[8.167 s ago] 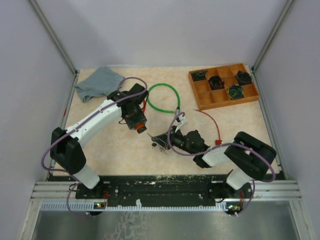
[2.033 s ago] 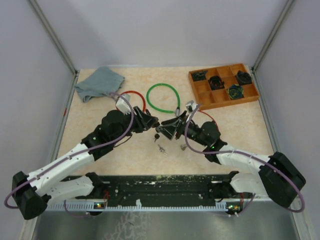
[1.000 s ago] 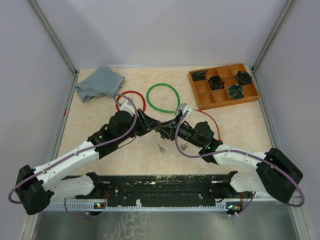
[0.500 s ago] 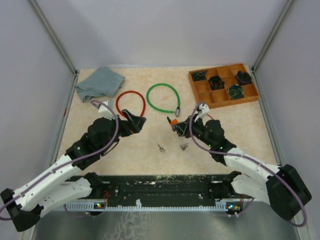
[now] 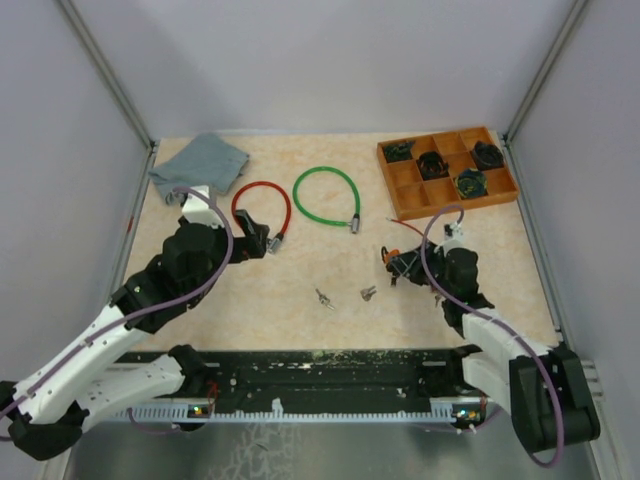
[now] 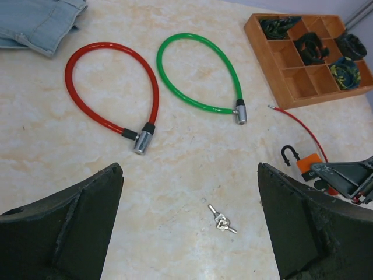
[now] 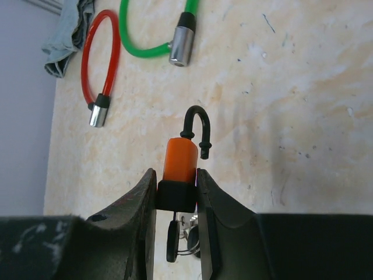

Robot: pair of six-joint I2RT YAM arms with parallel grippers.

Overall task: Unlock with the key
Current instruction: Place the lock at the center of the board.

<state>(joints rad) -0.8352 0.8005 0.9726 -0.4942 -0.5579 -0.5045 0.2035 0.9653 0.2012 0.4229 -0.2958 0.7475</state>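
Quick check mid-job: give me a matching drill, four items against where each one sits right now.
1 padlock
2 red cable lock
3 green cable lock
4 cloth

A far left corner of table
B clamped in right gripper
C next to cloth
D between red cable lock and wooden tray

Pairs: 1-B, 2-C, 3-D, 4-A

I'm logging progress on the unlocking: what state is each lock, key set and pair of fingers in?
orange padlock: shackle open
red cable lock: closed loop
green cable lock: closed loop
loose keys: lying unused
left fingers: open, empty
right fingers: shut on orange padlock
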